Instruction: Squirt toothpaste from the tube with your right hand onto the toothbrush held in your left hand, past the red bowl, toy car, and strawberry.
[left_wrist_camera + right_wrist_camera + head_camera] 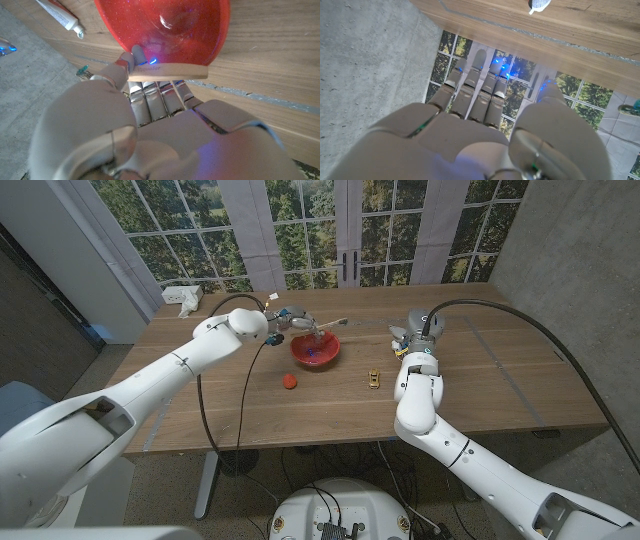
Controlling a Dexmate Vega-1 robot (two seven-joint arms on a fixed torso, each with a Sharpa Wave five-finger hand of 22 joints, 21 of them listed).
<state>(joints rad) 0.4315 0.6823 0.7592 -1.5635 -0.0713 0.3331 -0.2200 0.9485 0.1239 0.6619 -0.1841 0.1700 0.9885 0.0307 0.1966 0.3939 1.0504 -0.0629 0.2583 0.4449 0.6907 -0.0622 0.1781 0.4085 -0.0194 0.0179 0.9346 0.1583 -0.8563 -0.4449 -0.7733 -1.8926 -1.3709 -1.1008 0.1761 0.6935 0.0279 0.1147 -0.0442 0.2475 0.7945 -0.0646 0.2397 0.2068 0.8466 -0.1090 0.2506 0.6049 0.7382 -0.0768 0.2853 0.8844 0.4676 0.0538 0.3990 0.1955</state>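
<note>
left hand: pinching wooden toothbrush handle over red bowl
right hand: empty, fingers straight
toothpaste tube: light, squishy, grab mid-body

Both arms wear smooth white rounded shells, with a black cable looping along each. The left hand and right hand are pale grey with segmented silver fingers and small blue lights.

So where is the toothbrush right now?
In the head view the toothbrush is held by the left robot hand just above the red bowl, left of the table's middle; the strawberry lies nearer the robot.
</note>
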